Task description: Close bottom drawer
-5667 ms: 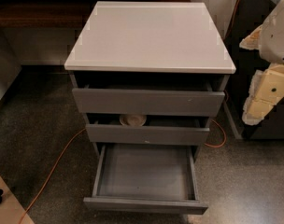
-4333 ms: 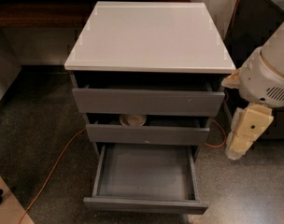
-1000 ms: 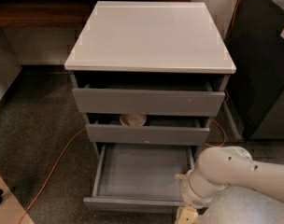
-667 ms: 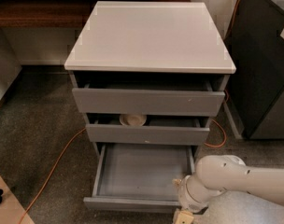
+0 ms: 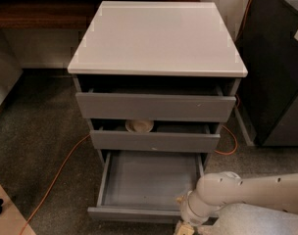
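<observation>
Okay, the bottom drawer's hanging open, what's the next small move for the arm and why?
Probably press the gripper forward against the front of the bottom drawer. It stands pulled far out, and the gripper sits low by its front corner.

gripper (image 5: pixel 184 227) sits at the bottom edge of the view. floor (image 5: pixel 41 146) is dark speckled carpet on both sides of it. orange cable (image 5: pixel 58 173) runs over the carpet to its left, and another orange loop lies up and right of it, near the dark cabinet (image 5: pixel 279 67). drawer unit (image 5: pixel 156 35) with a pale flat top stands straight beyond it. dark wood shelf (image 5: pixel 36 13) is far back-left, with pale wall (image 5: pixel 38 48) below that. light wood board (image 5: pixel 9 219) is far left, level with it.
</observation>
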Available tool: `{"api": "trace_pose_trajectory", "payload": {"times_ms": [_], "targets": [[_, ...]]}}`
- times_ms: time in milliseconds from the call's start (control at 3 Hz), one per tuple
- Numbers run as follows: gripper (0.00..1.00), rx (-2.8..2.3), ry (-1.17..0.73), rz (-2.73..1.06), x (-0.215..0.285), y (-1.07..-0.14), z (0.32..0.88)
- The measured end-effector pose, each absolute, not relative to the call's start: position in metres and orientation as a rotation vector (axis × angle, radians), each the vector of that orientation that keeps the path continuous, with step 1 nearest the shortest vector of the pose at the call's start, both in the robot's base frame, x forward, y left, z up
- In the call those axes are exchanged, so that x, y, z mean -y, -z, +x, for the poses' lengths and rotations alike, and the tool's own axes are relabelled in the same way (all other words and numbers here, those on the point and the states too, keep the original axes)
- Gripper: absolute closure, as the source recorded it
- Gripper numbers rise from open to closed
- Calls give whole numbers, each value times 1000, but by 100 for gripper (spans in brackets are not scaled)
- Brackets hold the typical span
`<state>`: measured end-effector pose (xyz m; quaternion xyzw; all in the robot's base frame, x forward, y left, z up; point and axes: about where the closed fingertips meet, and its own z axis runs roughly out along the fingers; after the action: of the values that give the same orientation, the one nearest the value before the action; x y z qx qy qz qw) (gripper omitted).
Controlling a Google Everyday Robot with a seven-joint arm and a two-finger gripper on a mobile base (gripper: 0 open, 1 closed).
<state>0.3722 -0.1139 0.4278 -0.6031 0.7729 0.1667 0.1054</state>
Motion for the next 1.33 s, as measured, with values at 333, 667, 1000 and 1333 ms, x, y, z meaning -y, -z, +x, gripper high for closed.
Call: {"api": "trace_pose_trajectory", "payload": {"times_ms": [333, 667, 1000, 1333], "targets": [[41, -2305, -491, -1776, 114, -395, 376], [65, -2335, -443, -1775, 117, -364, 383], [88, -2357, -408, -1773, 124, -340, 392], [100, -2360, -409, -1775, 124, -339, 390]]}}
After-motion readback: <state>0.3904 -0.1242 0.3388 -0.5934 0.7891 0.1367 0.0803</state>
